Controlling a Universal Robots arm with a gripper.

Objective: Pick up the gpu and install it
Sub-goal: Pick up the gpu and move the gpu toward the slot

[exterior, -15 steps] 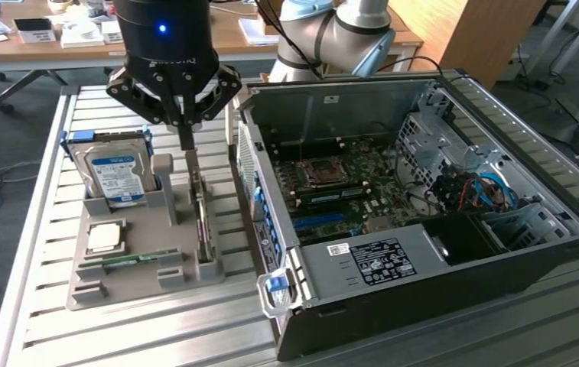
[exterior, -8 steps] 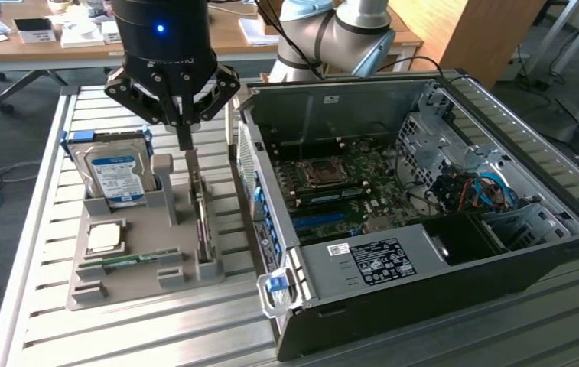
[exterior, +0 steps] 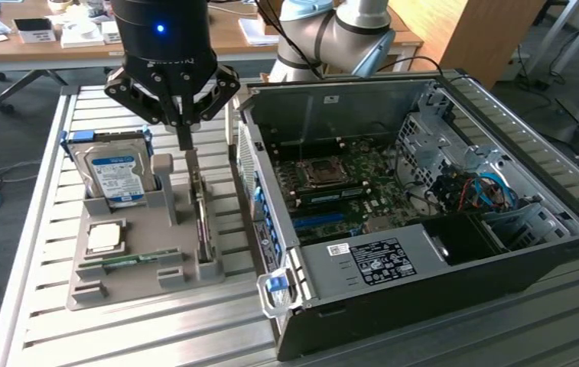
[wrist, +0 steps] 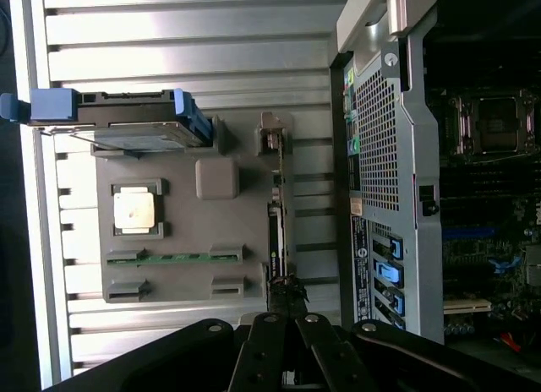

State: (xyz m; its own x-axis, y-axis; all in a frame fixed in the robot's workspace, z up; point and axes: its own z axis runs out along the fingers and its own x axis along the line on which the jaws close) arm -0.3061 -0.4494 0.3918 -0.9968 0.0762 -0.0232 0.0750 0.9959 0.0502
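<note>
The gpu (exterior: 200, 218) is a thin dark card standing on edge in a slot of the grey holder (exterior: 151, 287), which lies on the slatted table at the exterior view's left. My gripper (exterior: 184, 147) hangs straight down over the card's far end with its fingers shut on nothing, above the card. In the wrist view the gpu (wrist: 275, 231) shows edge-on as a narrow strip, and my gripper (wrist: 284, 289) shows at its near end, not holding it. The card still sits in the holder (wrist: 190, 240).
The holder also carries a blue-labelled hard drive (exterior: 115, 174), a square CPU (exterior: 103, 235) and a green RAM stick (exterior: 131, 261). An open computer case (exterior: 473, 252) with its motherboard (exterior: 346, 191) exposed stands close beside the holder. Desks and office clutter lie beyond the table.
</note>
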